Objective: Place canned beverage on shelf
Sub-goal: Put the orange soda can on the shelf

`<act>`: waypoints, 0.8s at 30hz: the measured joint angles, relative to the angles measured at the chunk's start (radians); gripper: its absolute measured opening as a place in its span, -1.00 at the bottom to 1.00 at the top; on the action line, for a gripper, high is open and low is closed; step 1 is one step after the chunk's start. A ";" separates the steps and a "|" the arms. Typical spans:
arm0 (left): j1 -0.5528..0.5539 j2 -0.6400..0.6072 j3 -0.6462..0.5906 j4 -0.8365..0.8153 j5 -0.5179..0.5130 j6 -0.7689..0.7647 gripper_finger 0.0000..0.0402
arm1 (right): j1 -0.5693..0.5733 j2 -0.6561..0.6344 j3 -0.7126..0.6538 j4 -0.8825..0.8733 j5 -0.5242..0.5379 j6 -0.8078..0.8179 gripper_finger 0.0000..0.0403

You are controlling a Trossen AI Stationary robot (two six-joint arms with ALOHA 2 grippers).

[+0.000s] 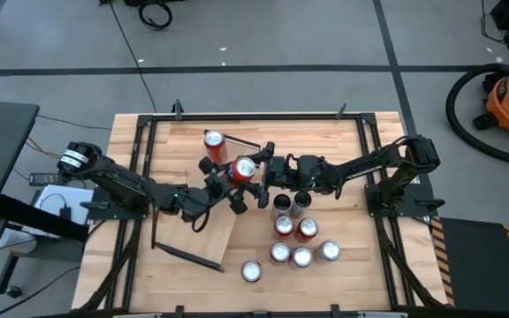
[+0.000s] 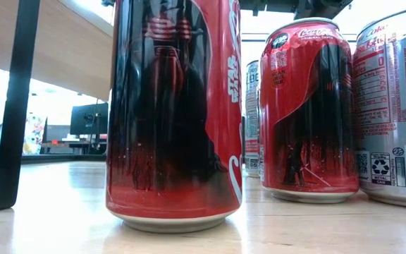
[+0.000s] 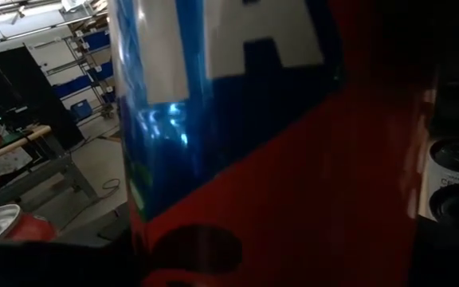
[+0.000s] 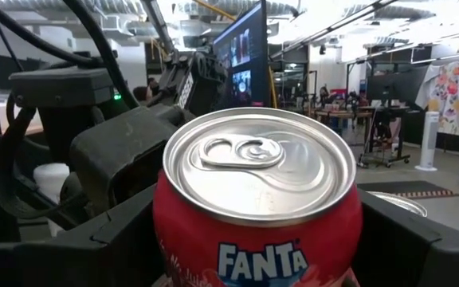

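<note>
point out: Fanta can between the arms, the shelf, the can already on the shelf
Fanta can [image 4: 257,171]: right wrist view, middle of its silver lid.
shelf [image 1: 210,237]: high view, bare pale wood of the tilted plank.
can on the shelf [image 1: 214,140]: high view, its silver top, at the plank's far end.

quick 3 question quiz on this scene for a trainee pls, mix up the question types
1. True or false: the Fanta can stands alone on the table, far from both grippers.
2. Multiple choice: in the high view, the cluster of cans on the table lies nearer which arm's base? A) left B) right C) neither, it sits off the table
3. Fill in: the Fanta can's pull tab is ____ (opened / unopened).

Key:
1. False: the left gripper and the right gripper meet at the can, which sits up between them.
2. B
3. unopened
</note>
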State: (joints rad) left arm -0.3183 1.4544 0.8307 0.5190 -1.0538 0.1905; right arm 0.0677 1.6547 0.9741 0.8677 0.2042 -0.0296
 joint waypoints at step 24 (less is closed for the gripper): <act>0.079 0.000 0.000 -0.067 0.113 -0.089 0.57 | -0.004 0.006 -0.005 -0.088 -0.022 -0.011 0.62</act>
State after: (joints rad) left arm -0.2397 1.4544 0.8307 0.4516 -0.9405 0.1011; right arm 0.0640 1.6604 0.9692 0.7796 0.1824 -0.0402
